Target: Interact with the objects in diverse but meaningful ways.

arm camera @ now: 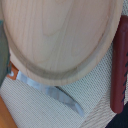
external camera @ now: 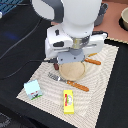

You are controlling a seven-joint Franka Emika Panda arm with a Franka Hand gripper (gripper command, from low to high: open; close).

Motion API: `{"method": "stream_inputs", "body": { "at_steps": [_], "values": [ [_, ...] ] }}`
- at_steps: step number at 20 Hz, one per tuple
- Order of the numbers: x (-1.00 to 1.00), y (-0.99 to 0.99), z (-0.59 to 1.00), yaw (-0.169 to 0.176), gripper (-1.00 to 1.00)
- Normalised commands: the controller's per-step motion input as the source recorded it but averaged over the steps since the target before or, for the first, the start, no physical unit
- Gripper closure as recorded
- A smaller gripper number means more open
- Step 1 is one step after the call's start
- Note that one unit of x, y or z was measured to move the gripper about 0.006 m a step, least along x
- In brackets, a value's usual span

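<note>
A round wooden plate [external camera: 73,70] lies on the beige placemat [external camera: 100,95], and it fills the wrist view [arm camera: 60,35]. My gripper hangs right above it; the white hand [external camera: 75,44] hides the fingers, but a dark fingertip shows at the left edge of the wrist view. A brown sausage [arm camera: 118,65] lies beside the plate's rim, seen as a dark red bit at the plate's edge in the exterior view [external camera: 56,65]. A white carton with green-blue sides [external camera: 33,89] and a yellow box [external camera: 68,101] lie nearer the mat's front. The ridged block is out of view.
An orange-handled fork [external camera: 67,82] lies in front of the plate. An orange-handled knife [external camera: 92,61] lies at the exterior view's right of the plate; a steel blade [arm camera: 55,94] shows by the rim. A bowl [external camera: 124,18] sits far back right. Black cables [external camera: 20,42] cross the dark table.
</note>
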Motion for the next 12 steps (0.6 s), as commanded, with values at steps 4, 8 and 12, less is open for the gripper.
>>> {"method": "stream_inputs", "body": {
  "at_steps": [4,8,12],
  "values": [
    [-0.49,0.12,-0.10,0.000,-1.00],
    [-0.76,0.50,0.21,0.003,-1.00],
    [-0.48,0.78,0.61,0.070,-1.00]
  ]
}}
